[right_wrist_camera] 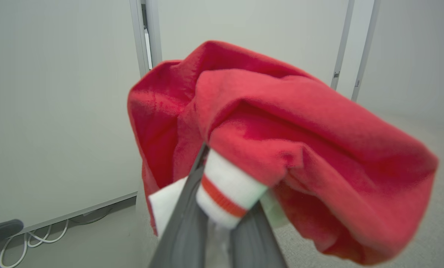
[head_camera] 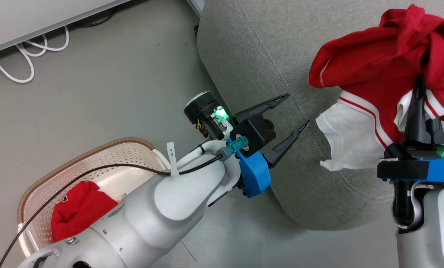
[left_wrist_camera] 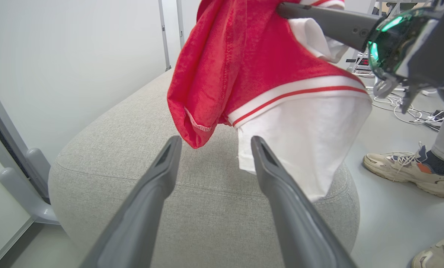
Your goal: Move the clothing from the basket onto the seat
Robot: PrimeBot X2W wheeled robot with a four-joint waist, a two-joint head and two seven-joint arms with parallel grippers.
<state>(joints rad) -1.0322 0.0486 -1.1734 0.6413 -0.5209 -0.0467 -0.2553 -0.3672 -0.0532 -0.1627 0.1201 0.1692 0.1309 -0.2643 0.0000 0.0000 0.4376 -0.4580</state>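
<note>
A red garment with white, red-striped trim [head_camera: 378, 74] hangs above the grey seat [head_camera: 266, 59], with my right gripper [head_camera: 419, 87] shut on it. The right wrist view has the same garment [right_wrist_camera: 281, 141] bunched over those fingers. In the left wrist view it [left_wrist_camera: 266, 74] dangles just over the seat [left_wrist_camera: 192, 208]. My left gripper [head_camera: 294, 111] is open and holds nothing, at the seat's near edge. A second red garment [head_camera: 78, 210] lies in the cream basket [head_camera: 95, 160] at the lower left, partly hidden by my left arm.
White cables [head_camera: 28, 52] lie on the grey floor by a pale wall panel at the top left. A person's shoes [left_wrist_camera: 408, 173] stand on the floor beyond the seat, with more cables [left_wrist_camera: 404, 108] behind them.
</note>
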